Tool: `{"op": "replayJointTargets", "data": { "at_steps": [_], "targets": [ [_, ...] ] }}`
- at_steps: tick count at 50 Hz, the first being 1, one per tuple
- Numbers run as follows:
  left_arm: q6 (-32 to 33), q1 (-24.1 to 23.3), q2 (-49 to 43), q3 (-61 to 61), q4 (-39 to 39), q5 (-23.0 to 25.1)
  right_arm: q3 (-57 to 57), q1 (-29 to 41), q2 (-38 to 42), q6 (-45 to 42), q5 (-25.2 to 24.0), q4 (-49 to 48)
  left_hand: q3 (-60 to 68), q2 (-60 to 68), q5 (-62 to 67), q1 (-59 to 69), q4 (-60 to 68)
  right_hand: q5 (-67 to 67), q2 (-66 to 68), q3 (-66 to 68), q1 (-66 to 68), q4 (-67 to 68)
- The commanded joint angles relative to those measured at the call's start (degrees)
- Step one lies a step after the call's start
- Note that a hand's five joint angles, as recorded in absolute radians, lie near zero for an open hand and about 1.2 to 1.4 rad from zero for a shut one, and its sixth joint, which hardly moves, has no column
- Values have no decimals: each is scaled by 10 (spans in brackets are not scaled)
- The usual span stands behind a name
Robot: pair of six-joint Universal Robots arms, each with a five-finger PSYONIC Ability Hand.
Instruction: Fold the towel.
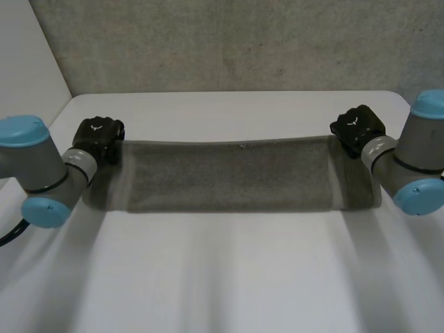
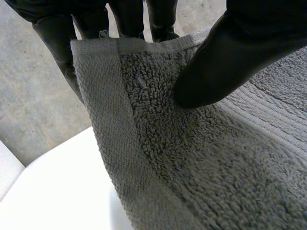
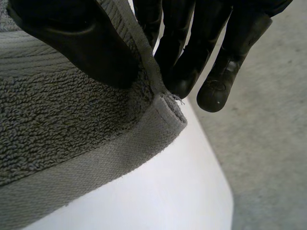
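My left robot hand (image 1: 98, 135) and right robot hand (image 1: 357, 127) each pinch a far corner of the grey towel (image 1: 229, 173), stretched across the worktop (image 1: 229, 277), its fold apparently under way, not yet laid down.

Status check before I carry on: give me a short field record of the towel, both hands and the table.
towel: grey, stretched sideways between the two hands, far edge straight
left hand: thumb and fingers pinch one far corner of the towel
right hand: thumb and fingers pinch the other far corner
table: white, under the towel
fold state: cannot tell from these views
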Motion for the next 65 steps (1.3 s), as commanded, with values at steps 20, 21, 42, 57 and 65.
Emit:
{"op": "replayJointTargets", "data": {
  "at_steps": [20,21,42,57,65],
  "targets": [
    [58,-50,26,-7,31,-35,11,12,19,30,37,-92,-788,-774,-845,-731,-775,-680,-672,-669,-657,-669],
    [58,-50,27,-7,31,-35,12,12,18,30,37,-92,-788,-774,-845,-731,-775,-680,-672,-669,-657,-669],
    [-67,-12,262,-294,37,51,212,-61,-201,223,-82,90,-775,-760,-831,-717,-761,-577,-569,-566,-553,-566],
    [-83,7,290,-341,37,77,194,-87,-106,219,-102,79,-768,-754,-825,-710,-755,-454,-446,-443,-430,-443],
    [-84,8,289,-340,38,77,177,-90,-72,214,-96,79,-768,-754,-825,-710,-755,-405,-397,-394,-382,-394]
  ]
}}
